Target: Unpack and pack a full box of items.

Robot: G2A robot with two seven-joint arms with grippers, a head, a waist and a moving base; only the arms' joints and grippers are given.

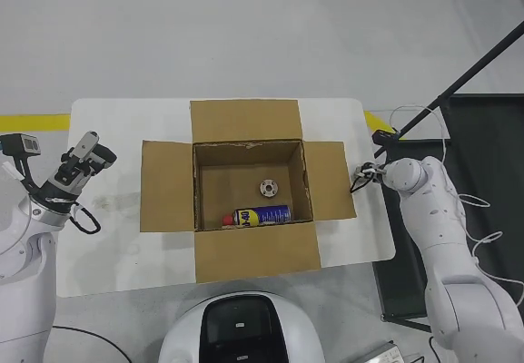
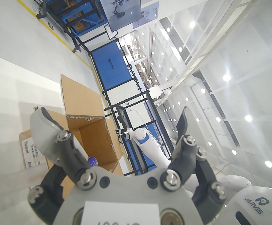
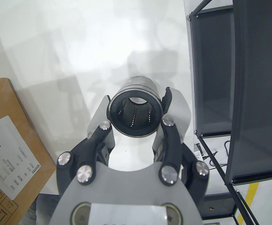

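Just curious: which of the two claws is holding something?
The right gripper, shut on a metal sleeve; the left gripper is open, empty.

The box (image 1: 168, 186) sits midway on the table (image 1: 116, 263). The left gripper (image 1: 98, 151) hangs over the table's left part, with the box well to its right. The right gripper (image 3: 138, 97), just right of the box's right flap, holds a bearing (image 3: 136, 120); the rack (image 1: 493, 172) stands to its right. In the box, a spray can (image 1: 262, 216) lies by the near wall, with a flange (image 1: 268, 188) just behind it.
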